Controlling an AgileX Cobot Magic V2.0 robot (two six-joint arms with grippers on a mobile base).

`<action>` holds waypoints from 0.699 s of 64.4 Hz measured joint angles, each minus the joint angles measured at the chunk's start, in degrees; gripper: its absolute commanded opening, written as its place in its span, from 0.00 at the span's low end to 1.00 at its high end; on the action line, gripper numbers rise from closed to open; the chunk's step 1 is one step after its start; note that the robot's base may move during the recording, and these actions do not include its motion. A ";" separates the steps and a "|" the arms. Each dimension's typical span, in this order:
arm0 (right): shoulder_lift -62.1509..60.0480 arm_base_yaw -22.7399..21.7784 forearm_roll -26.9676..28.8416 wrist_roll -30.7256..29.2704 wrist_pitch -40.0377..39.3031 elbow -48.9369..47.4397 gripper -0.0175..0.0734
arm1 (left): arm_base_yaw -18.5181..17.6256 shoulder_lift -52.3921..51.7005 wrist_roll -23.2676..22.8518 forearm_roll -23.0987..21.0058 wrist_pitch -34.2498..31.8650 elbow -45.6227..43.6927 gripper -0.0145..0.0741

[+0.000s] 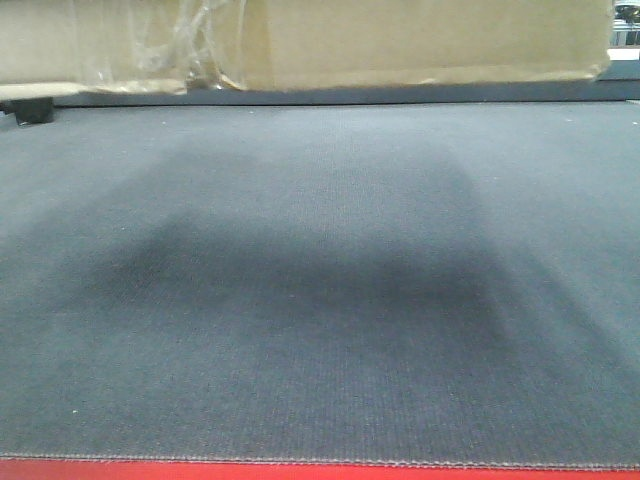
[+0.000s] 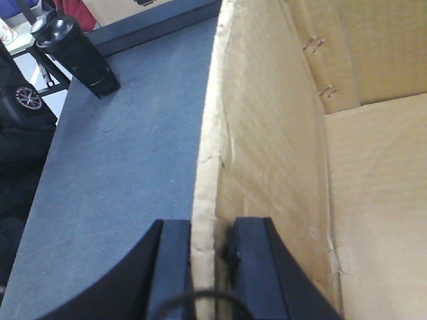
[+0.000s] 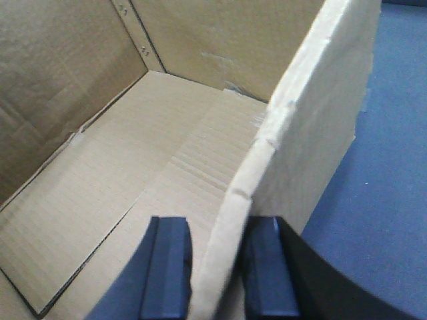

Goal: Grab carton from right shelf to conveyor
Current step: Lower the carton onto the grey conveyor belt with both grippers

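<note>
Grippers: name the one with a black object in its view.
The left gripper: a black object stands on the belt beyond it. The right gripper sees only box and belt.

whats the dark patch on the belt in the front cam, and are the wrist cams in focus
Front view: it looks like a soft-edged shadow on the conveyor in front of the carton; the tape glints slightly. Left wrist view: the left gripper blurs up close. Right wrist view: the right gripper and the near wall look soft, the carton's floor clearer.

Left gripper — matte black blocky fingers, curved outer shells, thin dark cable looped at base. Right gripper — same black fingers, slight bluish sheen.
</note>
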 measured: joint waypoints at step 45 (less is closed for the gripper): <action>0.00 -0.21 -0.46 -0.10 -0.42 0.00 0.12 | 0.00 1.83 0.10 3.38 -6.06 0.00 0.15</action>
